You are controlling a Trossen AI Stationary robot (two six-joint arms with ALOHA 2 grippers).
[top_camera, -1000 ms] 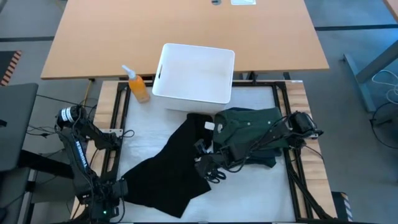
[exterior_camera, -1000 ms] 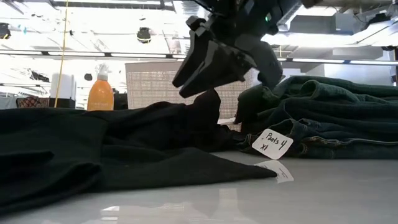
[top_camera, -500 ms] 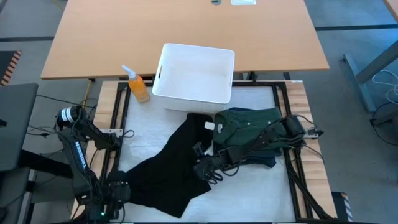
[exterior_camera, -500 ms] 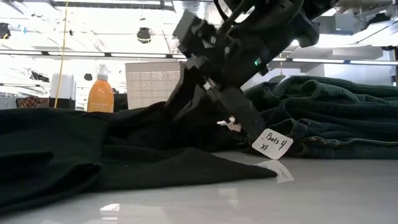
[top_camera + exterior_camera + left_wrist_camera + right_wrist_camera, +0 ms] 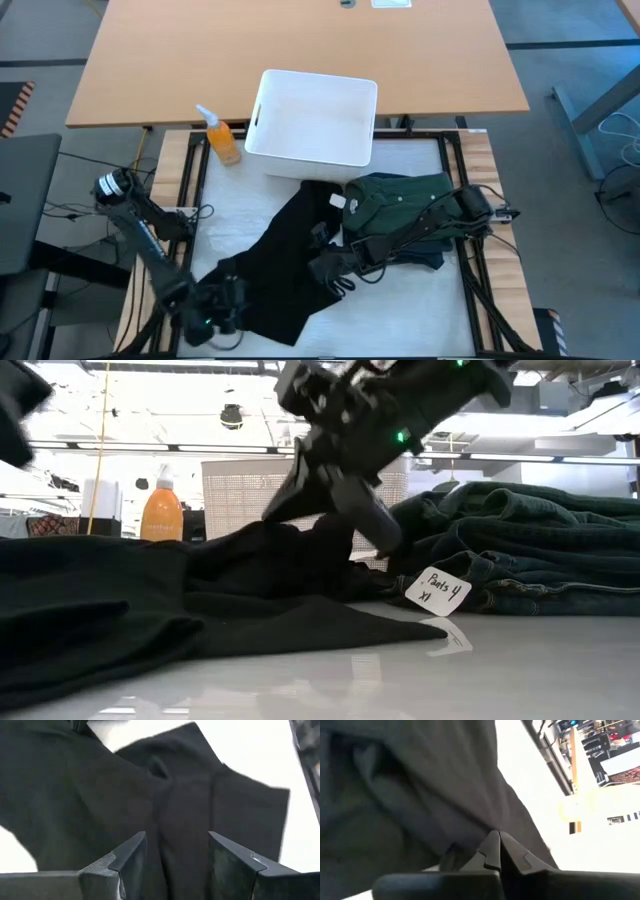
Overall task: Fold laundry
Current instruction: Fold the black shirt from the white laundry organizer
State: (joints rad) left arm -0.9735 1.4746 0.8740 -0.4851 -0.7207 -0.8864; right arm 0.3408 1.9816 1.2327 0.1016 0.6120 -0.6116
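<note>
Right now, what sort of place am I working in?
Likely a lab or workshop test bench, not a home laundry: a framed white work table beside a bare wooden desk, a tagged dark green garment, and ceiling light strips over an open room.

Your right arm is reaching in from the table's right side, stretched low toward the middle, and its gripper point(image 5: 335, 272) is sitting with both fingers point(image 5: 496, 851) pressed tightly together, tips meeting in a point. Your left arm is extending from its base at the left edge down toward the near left corner, wrist bent low, and its gripper point(image 5: 228, 305) is holding its two dark fingers point(image 5: 131, 854) wide apart with a clear gap between them.
</note>
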